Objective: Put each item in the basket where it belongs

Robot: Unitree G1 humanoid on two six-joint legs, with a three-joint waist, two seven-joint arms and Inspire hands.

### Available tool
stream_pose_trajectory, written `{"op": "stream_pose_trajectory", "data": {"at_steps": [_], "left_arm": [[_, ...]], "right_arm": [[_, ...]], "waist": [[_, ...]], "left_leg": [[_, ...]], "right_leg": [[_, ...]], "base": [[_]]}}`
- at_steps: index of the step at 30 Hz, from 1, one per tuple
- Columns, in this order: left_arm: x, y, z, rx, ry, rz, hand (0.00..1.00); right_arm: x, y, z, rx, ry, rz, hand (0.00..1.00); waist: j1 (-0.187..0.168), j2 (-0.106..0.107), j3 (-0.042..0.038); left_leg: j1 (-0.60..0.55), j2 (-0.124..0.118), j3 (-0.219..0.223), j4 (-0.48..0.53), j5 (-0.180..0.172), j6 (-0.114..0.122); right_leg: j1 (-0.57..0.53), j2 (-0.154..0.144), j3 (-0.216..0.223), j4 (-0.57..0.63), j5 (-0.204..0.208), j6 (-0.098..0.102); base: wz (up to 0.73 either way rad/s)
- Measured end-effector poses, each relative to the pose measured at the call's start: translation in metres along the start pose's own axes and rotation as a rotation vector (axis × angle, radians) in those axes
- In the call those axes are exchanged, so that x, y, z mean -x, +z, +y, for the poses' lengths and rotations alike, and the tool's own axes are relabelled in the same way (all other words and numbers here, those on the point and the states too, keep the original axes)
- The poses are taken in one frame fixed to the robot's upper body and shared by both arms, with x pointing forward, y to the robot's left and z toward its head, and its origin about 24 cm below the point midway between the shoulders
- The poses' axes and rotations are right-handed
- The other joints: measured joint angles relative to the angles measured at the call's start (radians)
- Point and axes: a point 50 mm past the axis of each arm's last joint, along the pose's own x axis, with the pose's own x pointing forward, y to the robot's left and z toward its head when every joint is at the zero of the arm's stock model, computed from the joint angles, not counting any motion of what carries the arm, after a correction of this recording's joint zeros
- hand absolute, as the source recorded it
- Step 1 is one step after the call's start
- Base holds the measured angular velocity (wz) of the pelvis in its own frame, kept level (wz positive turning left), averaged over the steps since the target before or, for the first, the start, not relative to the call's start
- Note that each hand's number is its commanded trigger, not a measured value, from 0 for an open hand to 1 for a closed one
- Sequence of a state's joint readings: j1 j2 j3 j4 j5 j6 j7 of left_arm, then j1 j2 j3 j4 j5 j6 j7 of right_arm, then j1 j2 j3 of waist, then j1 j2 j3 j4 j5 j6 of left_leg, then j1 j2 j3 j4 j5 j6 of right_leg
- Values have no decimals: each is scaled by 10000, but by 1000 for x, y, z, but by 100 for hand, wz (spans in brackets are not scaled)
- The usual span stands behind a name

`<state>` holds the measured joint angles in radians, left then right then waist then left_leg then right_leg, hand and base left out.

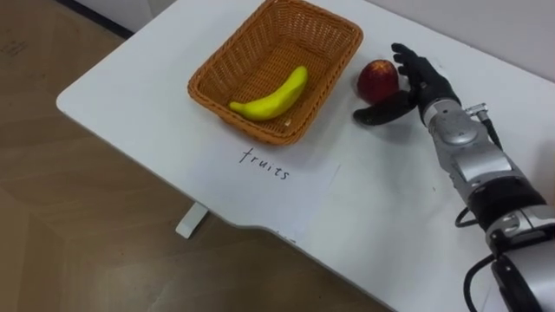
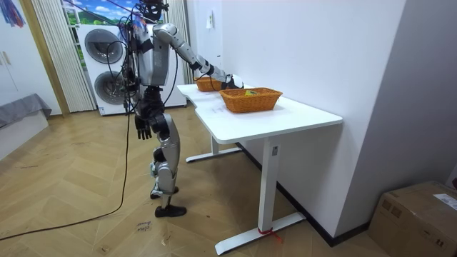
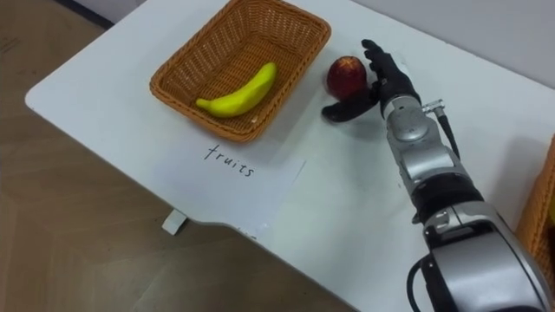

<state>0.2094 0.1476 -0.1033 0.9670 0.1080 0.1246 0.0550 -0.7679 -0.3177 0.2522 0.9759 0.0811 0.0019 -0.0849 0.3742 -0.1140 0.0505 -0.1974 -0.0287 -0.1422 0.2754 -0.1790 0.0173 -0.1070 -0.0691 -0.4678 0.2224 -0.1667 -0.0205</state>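
A wicker fruit basket point(image 1: 323, 35) holds a yellow banana point(image 1: 273, 97) on the white table point(image 1: 381, 217). A red apple point(image 1: 376, 78) stands on the table just right of the basket's far corner. My right hand point(image 1: 416, 82) is open beside the apple: its fingers rest along the apple's right side and the thumb spreads under its near side. In the room view that arm reaches out over the table between two baskets, the farther being the fruit basket point(image 2: 250, 100). My left hand point(image 2: 143, 127) hangs by my hip with relaxed fingers.
A sheet with the handwritten word "fruits" point(image 1: 264, 163) lies in front of the basket. A second wicker basket point(image 3: 543, 208) stands at the far right. The table's front edge runs close below the sheet, with wood floor beyond. I stand at the table's side.
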Motion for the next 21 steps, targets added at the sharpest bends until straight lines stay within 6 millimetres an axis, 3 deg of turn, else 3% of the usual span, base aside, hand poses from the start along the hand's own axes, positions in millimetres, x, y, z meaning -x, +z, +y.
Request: {"op": "stream_pose_trajectory", "data": {"at_steps": [21], "left_arm": [[0,0,0,0,25,-21,0]], "right_arm": [[-2,2,-3,112,-145,122,0]], "waist": [[96,8,6]], "left_leg": [[-6,-5,-17,4,0,0]], "right_leg": [[6,1,4,-9,0,0]], "base": [[0]]}}
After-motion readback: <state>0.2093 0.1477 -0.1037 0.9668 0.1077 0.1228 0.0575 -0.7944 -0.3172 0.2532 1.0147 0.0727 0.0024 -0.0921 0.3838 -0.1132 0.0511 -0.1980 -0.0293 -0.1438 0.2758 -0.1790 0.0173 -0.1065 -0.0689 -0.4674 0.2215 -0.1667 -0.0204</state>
